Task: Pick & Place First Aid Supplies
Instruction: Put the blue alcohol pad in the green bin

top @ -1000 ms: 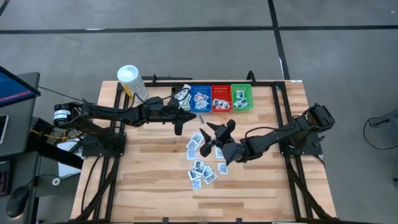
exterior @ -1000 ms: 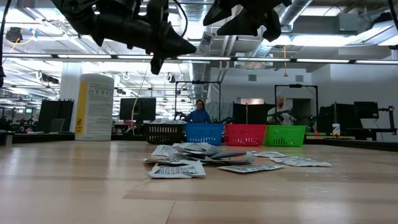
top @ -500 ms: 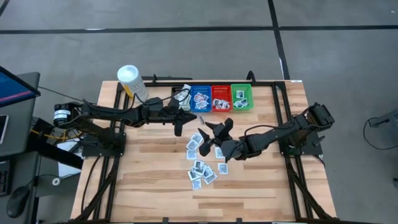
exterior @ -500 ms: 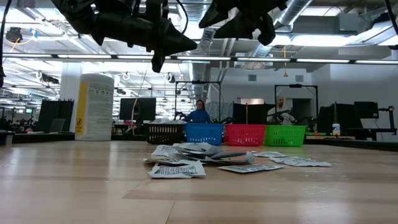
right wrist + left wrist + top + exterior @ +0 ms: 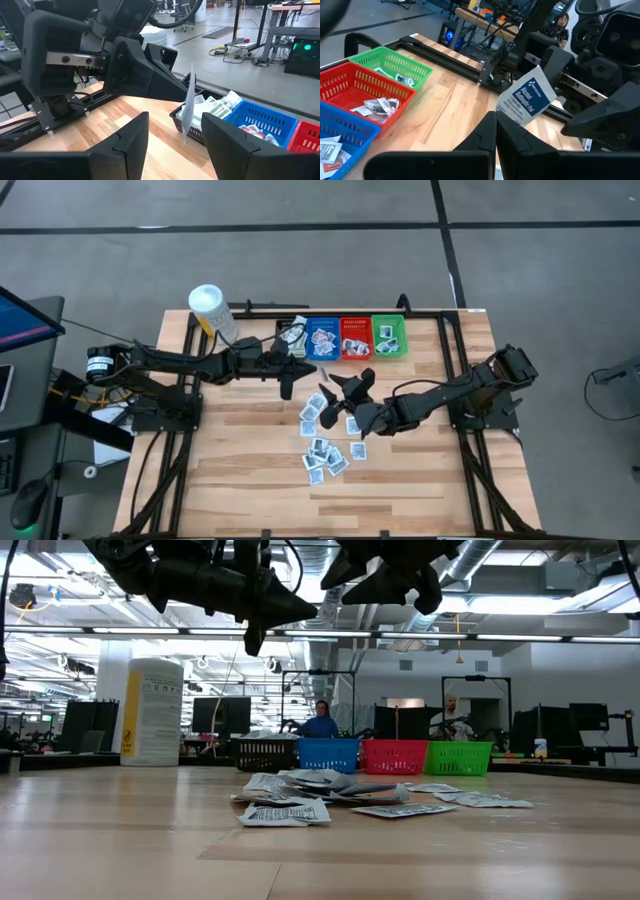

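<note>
White packet (image 5: 526, 101) pinched in left hand (image 5: 495, 131).

The table (image 5: 250, 480) has a top of light wooden planks inside a black metal frame. At its far edge four small bins stand in one row, touching each other: from left to right a black bin (image 5: 291, 332), a blue bin (image 5: 323, 338), a red bin (image 5: 355, 338) and a green bin (image 5: 389, 336). A white tub (image 5: 211, 308) with a yellow label stands at the far left corner. Near the middle, a loose pile of packets (image 5: 327, 442) lies flat on the wood, some overlapping.
</note>
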